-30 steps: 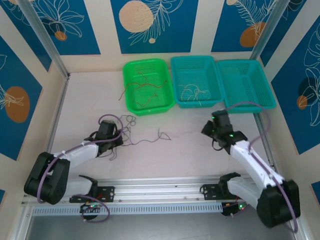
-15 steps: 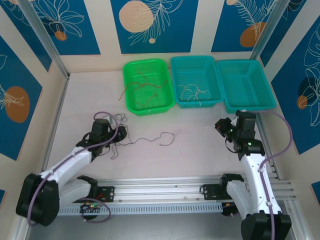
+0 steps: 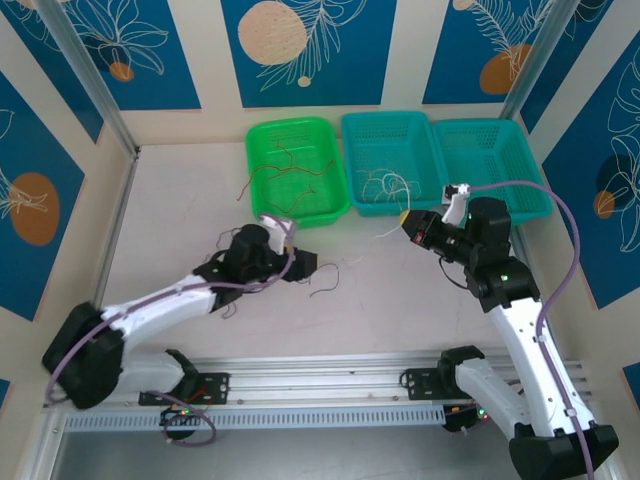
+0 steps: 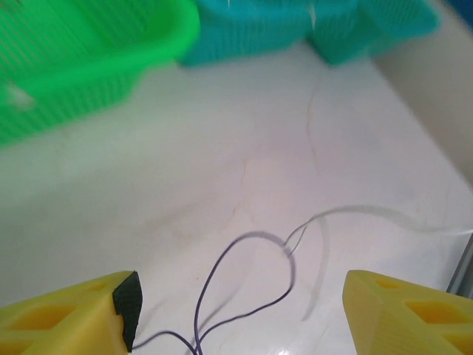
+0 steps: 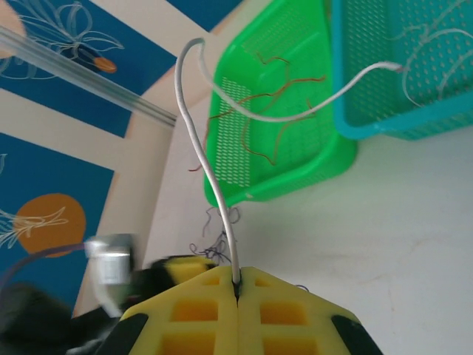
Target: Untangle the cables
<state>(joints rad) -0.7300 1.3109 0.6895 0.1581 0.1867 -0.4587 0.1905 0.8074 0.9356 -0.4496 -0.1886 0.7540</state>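
Left gripper (image 4: 238, 314): jaws spread wide, nothing clamped. Raised well over the worktop (image 3: 170, 220), just in front of the green basket (image 3: 298, 124). Under the gap between its fingers (image 4: 81, 310), a thin dark cable (image 4: 222, 274) loose on the worktop, bent into a loop. Blurred pale strand crossing near the loop's top; touching or apart, cannot tell.

Right gripper (image 5: 238, 285): clamped tight on a whitish cable (image 5: 199, 140), pinched at one end. Raised just in front of the middle teal basket (image 3: 388, 118). From the pinch, straight up, then arched over that basket's near rim, far end in among more whitish cables (image 3: 385, 185) inside.

Red-orange cables (image 3: 290, 178) in the green basket, one end out over its left wall. Small dark curly cables (image 5: 216, 238) on the worktop by the green basket's front, beside the left arm.
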